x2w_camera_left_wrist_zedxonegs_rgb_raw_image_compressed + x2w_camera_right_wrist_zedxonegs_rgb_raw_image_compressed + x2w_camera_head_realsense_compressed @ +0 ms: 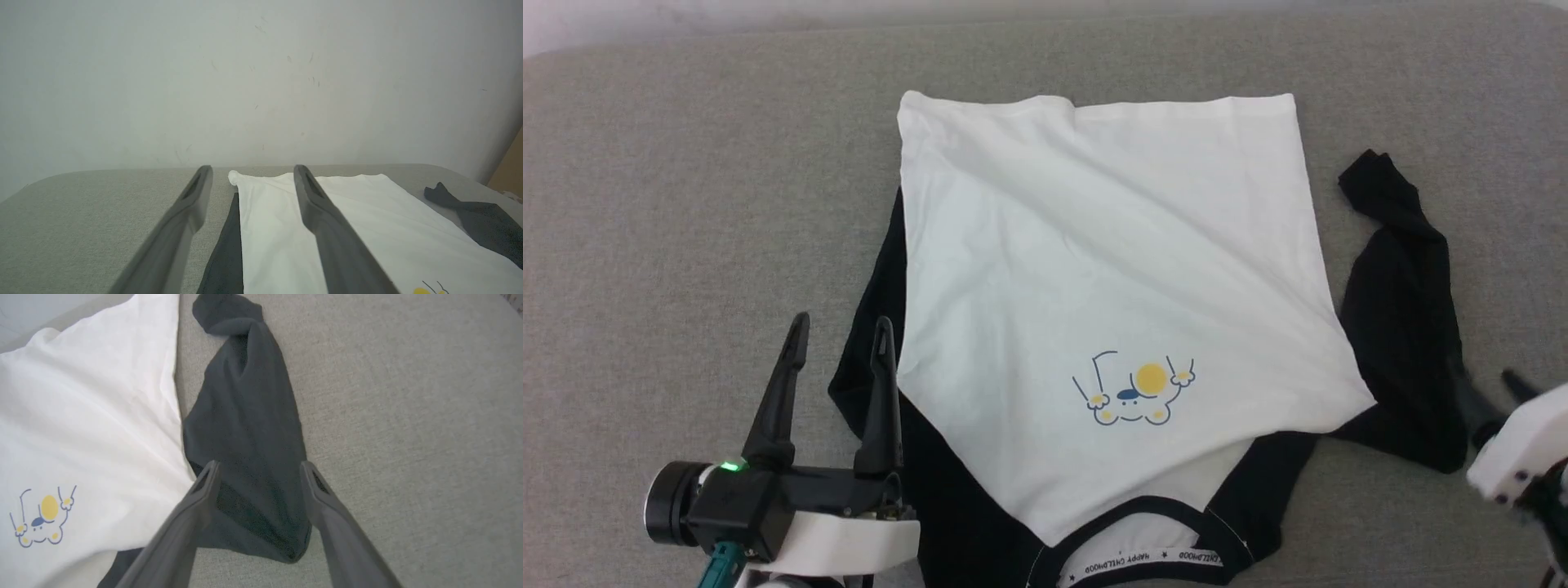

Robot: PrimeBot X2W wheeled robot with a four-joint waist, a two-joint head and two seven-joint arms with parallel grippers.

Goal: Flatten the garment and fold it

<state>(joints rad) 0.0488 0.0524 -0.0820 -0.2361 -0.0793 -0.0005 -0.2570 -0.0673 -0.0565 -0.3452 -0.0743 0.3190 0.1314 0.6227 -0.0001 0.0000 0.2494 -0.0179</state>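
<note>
The garment lies spread on the grey surface, white body up, with a small cartoon print and the black collar toward me. Its right black sleeve stretches loosely out to the right, crumpled at the cuff. The left black sleeve peeks from under the white body. My left gripper stands open at the garment's left edge, its fingers in the air well above that black sleeve's rim. My right gripper is open above the right sleeve, with the cloth lying free under the spread fingers. The white body lies beyond the left fingers.
The grey padded surface extends wide on both sides of the garment. A pale wall rises behind its far edge. A brownish object shows at the far right of the left wrist view.
</note>
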